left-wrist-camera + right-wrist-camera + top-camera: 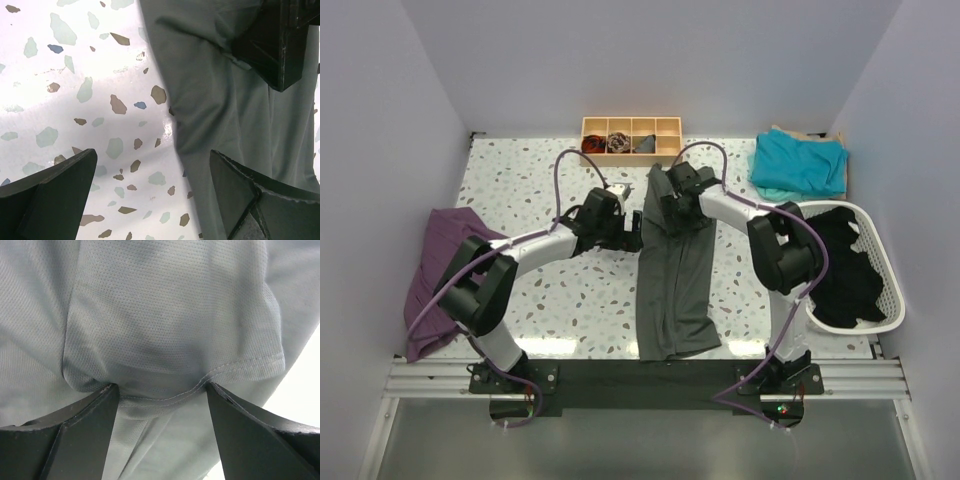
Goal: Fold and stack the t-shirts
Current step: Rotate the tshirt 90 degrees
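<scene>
The charcoal grey t-shirt (672, 275) lies as a long narrow strip down the table's middle. My left gripper (632, 228) is open at the strip's left edge near its far end. In the left wrist view (154, 152) one finger is over bare table and the other over the grey cloth (225, 115). My right gripper (665, 195) is open on the strip's far end. In the right wrist view (162, 385) its fingers stand wide apart with a stitched hem (165, 397) of the grey shirt bunched between them. The teal t-shirt (798, 162) lies folded at the back right.
A purple garment (445, 270) hangs over the table's left edge. A white basket (880, 320) with black clothes stands at the right. A wooden compartment tray (631, 137) sits at the back centre. The right gripper's body shows in the left wrist view (280, 40).
</scene>
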Controlling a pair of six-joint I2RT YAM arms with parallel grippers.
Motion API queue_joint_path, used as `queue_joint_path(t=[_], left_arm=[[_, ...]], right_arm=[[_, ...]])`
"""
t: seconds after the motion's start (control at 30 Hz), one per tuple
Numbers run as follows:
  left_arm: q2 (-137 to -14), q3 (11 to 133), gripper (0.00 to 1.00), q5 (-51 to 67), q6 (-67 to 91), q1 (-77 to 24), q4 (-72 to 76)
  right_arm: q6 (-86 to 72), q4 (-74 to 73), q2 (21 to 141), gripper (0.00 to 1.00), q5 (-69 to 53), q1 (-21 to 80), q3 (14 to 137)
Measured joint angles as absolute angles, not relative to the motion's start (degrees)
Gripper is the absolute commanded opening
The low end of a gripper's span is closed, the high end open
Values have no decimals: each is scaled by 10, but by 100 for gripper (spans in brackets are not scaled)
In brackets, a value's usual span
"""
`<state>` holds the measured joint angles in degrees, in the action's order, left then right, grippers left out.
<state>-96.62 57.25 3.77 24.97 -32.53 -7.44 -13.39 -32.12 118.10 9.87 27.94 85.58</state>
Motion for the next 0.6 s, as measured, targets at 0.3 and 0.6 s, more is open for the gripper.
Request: queue_joint_path(t=[0.3, 0.6], left_arm=[[-966, 573, 100, 47, 248, -323, -76], [-943, 571, 100, 100, 236, -323, -78]], right_arm=[[-127, -300, 1137, 75, 124, 280, 805], [-105, -303, 1021, 76, 116, 280, 817]])
